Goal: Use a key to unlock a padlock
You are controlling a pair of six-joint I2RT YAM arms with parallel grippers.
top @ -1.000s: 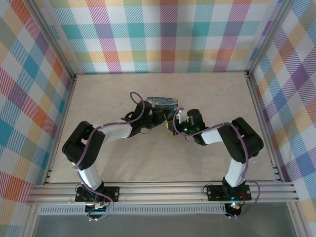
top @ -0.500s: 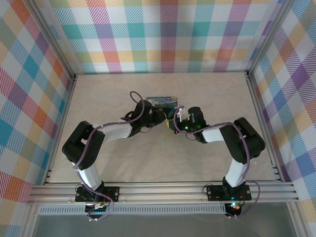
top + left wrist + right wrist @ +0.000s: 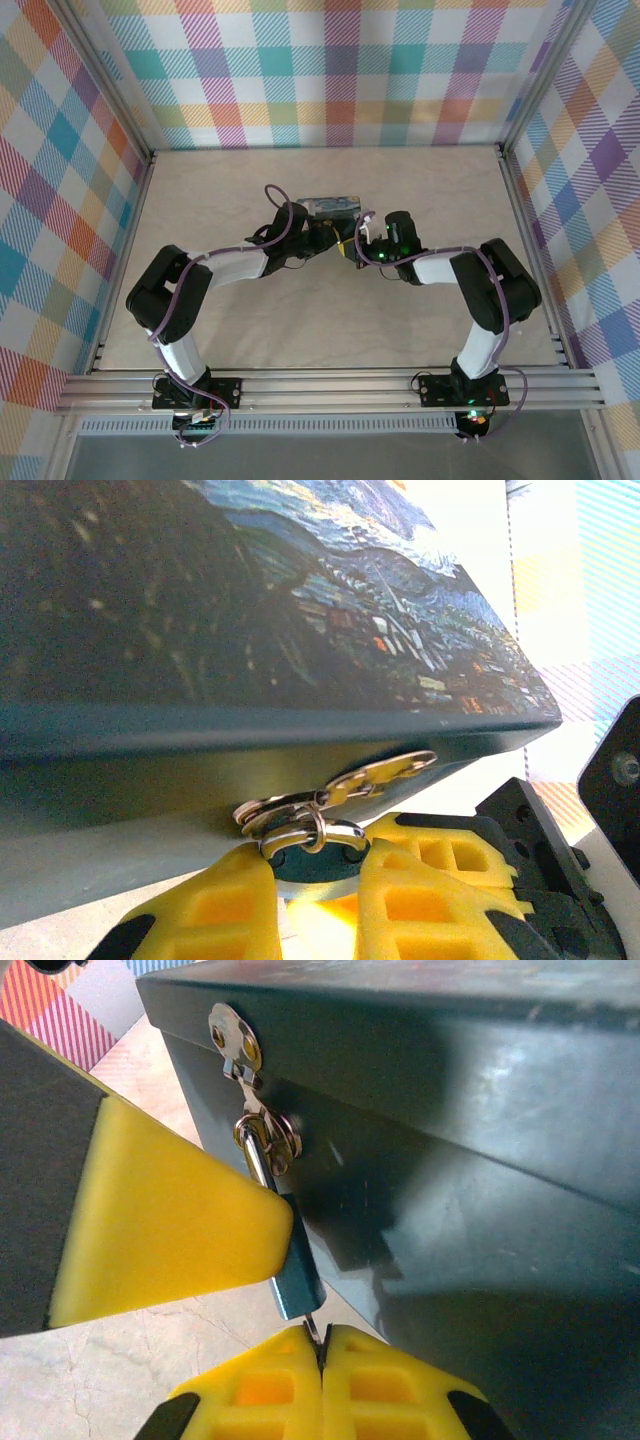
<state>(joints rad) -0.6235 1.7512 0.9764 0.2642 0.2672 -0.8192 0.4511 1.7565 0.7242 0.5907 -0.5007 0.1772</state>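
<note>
**Left gripper** (image 3: pixel 312 900): its yellow pads (image 3: pixel 200 910) are closed against the teal body of the padlock (image 3: pixel 308 866). The padlock's silvery shackle (image 3: pixel 305 830) passes through the hasp (image 3: pixel 385 772) on the front wall of the dark painted tin (image 3: pixel 250 610). The tin stands near the middle of the table (image 3: pixel 200 200). **Key** (image 3: pixel 316 1332): slim, it meets the padlock's lower end. **Right gripper** (image 3: pixel 322 1358): its fingertips are pressed together on the key.
</note>
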